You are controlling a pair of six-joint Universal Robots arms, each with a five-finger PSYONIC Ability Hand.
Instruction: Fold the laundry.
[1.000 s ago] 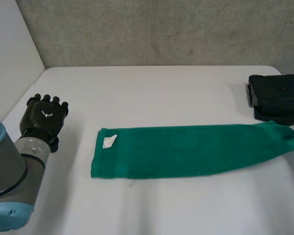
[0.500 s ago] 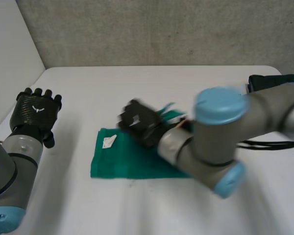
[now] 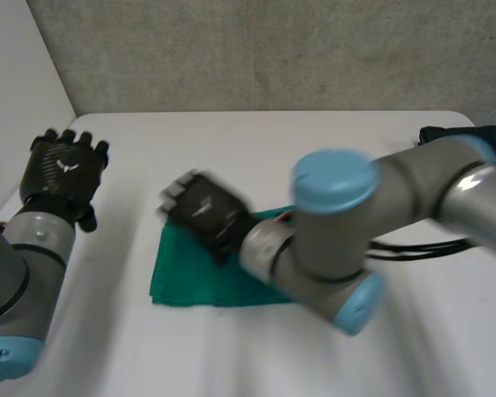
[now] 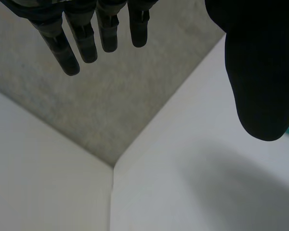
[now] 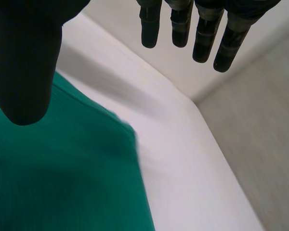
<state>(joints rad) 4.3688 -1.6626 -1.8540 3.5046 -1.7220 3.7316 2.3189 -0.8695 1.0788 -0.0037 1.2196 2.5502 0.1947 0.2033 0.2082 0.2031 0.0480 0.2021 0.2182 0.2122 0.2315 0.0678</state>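
Towel [image 3: 194,281] position: middle of the tabletop [image 3: 256,149], green and flat, its left end exposed and the remainder hidden beneath the right arm [image 3: 339,223].

Right hand [image 3: 202,211]: above the towel's left end, with green cloth under the palm. Fingers [image 5: 180,24] straight and spread from the thumb, gripping nothing.

Left hand [image 3: 62,169]: over bare tabletop, well apart from the towel on its left side. Fingers [image 4: 86,33] straight, gripping nothing.

Dark cloth [image 3: 436,134]: at the far right of the tabletop, apart from the towel.

Probable step in hand: setting down and flattening a fold at the towel's left end. Cannot tell from under the arm how the layers lie.

Procedure for a clean fold:
1. Check that the upper edge sits square over the lower edge before pressing; correct any skew first.
2. Lower the right palm flat onto the cloth, fingers extended, not curled.
3. Stroke from the open edges toward the crease to push trapped air and ripples out.
4. Avoid dragging sideways; terry cloth on a smooth tabletop will probably slide as one piece.
5. Bring the left hand in to pin the near left corner if the towel creeps; otherwise leave it off the cloth.

Markings: pale emblem [image 3: 64,166] on the back of the left hand, no letters legible. No readable writing on towel or tabletop.
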